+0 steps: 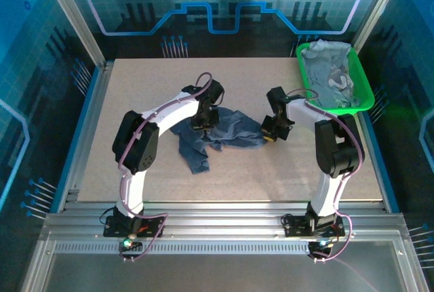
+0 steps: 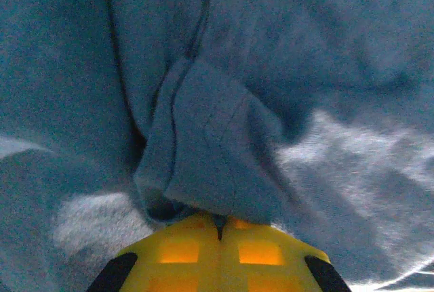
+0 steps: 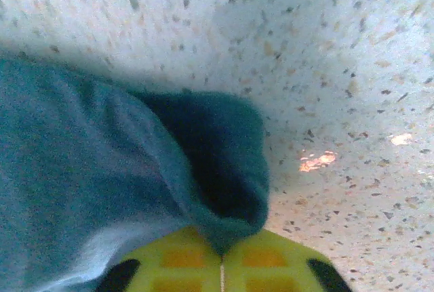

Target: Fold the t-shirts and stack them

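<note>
**Both grippers pinching the dark shirt at mid-worktop**

Yellow fingers of the left gripper are pressing together at the bottom of the left wrist view, and a thick hemmed fold of the dark slate-blue t-shirt is bunching up right at their tips, caught between them. Cloth is spreading away from the pinch on all sides, with paler patches showing to the left and right.

From the right wrist, the right gripper is likewise closing its fingers on a rolled edge of the same shirt, which is draping off to the left while the speckled worktop is showing beyond and to the right.

Seen from above, the dark slate-blue t-shirt is lying crumpled near the middle of the worktop, with one part trailing toward the near side. The left gripper is bearing down on its left part and the right gripper is holding its right edge.

At the far right corner, paler grey-blue t-shirts are sitting heaped in a green tray, well apart from the dark shirt.
</note>
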